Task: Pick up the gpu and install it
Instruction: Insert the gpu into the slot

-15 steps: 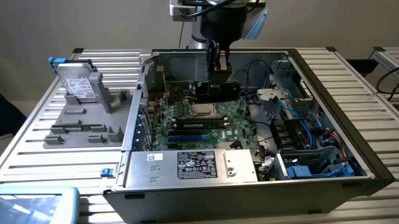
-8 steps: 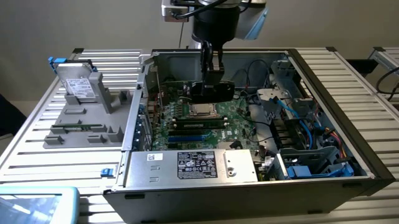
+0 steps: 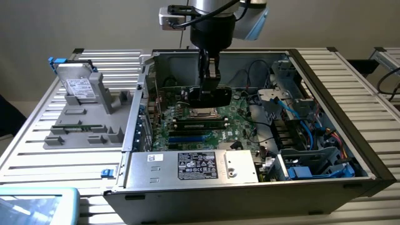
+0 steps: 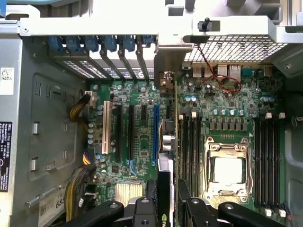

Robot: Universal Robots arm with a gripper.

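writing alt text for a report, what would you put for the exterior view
A robot arm's gripper holds the gpu over the motherboard inside an open computer case. At the exterior view's left, a hard drive stands in a grey holder on the slatted table.

above tool (image 4: 166, 210): free, case (image 3: 178, 68) top open | under tool: gpu (image 4: 164, 177) over empty slots (image 4: 130, 130) | just beside: memory slots (image 4: 189, 151), chip socket (image 4: 227, 170) | farther off: blue wires (image 3: 289, 110), drive cage (image 3: 309, 159), case walls all round

Upright arm (image 3: 212, 33), downward pincer (image 3: 209, 99) (jaws part-closed in a grip)
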